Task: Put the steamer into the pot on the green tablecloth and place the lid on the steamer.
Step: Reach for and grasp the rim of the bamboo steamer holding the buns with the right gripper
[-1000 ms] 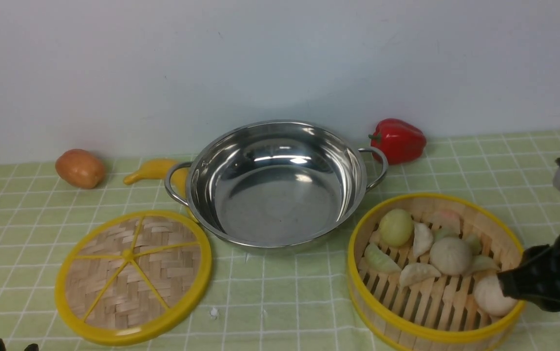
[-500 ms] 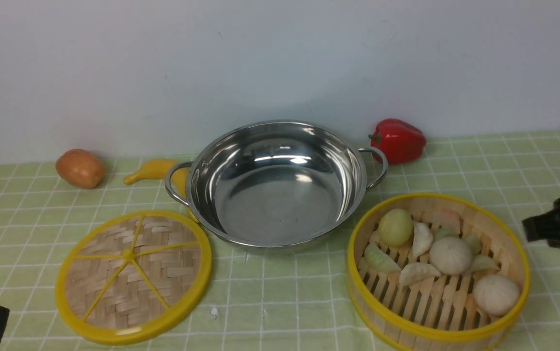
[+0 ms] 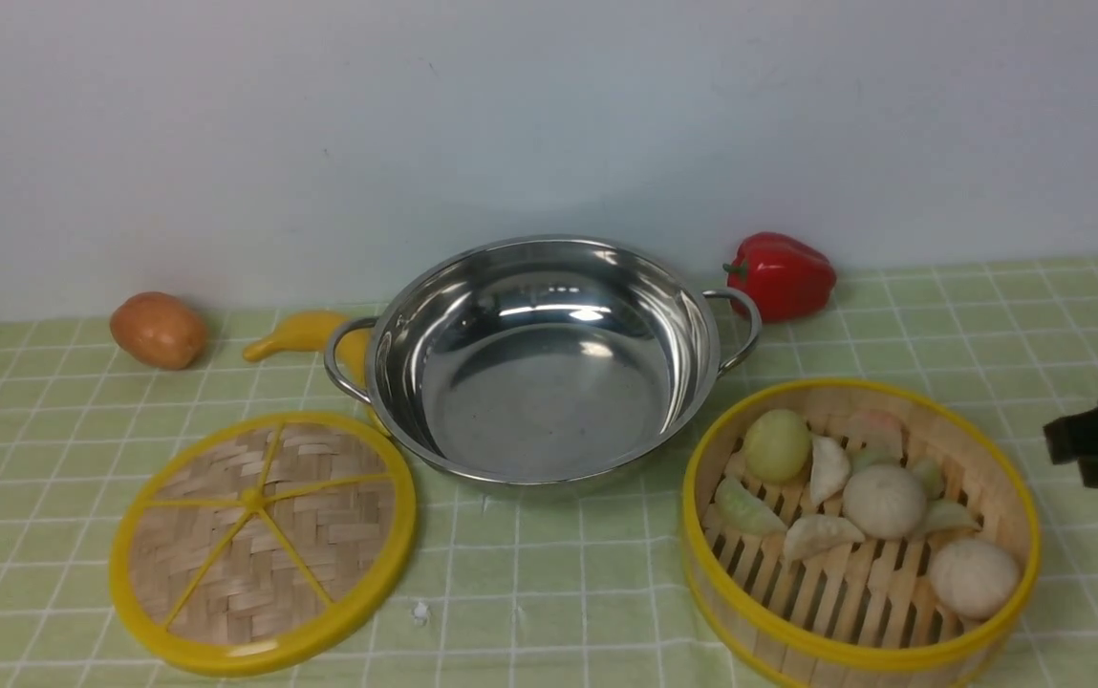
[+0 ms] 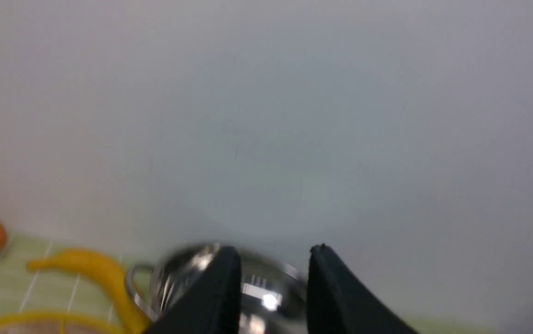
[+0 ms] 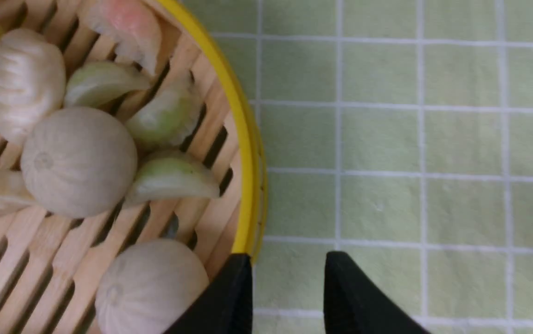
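Observation:
The shiny pot (image 3: 549,354) stands empty mid-table on the green tablecloth (image 3: 549,592). To its right sits the steamer (image 3: 859,535), a bamboo basket holding buns and dumplings. The lid (image 3: 262,540) lies flat at front left. My right gripper (image 3: 1065,441) hovers at the right edge, just outside the steamer's yellow rim (image 5: 247,139). In the right wrist view the right gripper (image 5: 289,254) is open over bare cloth, one finger (image 5: 229,297) beside the rim. My left gripper (image 4: 274,248) is open and empty, with the pot (image 4: 271,301) blurred behind it. It is out of the front view.
A red pepper (image 3: 783,275) lies behind the pot's right handle. A potato (image 3: 157,330) and a yellow banana (image 3: 300,334) lie at back left, the banana touching the pot's left handle. A pale wall closes the back.
My right gripper has drawn back to the right, from over the steamer's buns to outside its rim. The left gripper showed briefly at bottom left, then left the front view.

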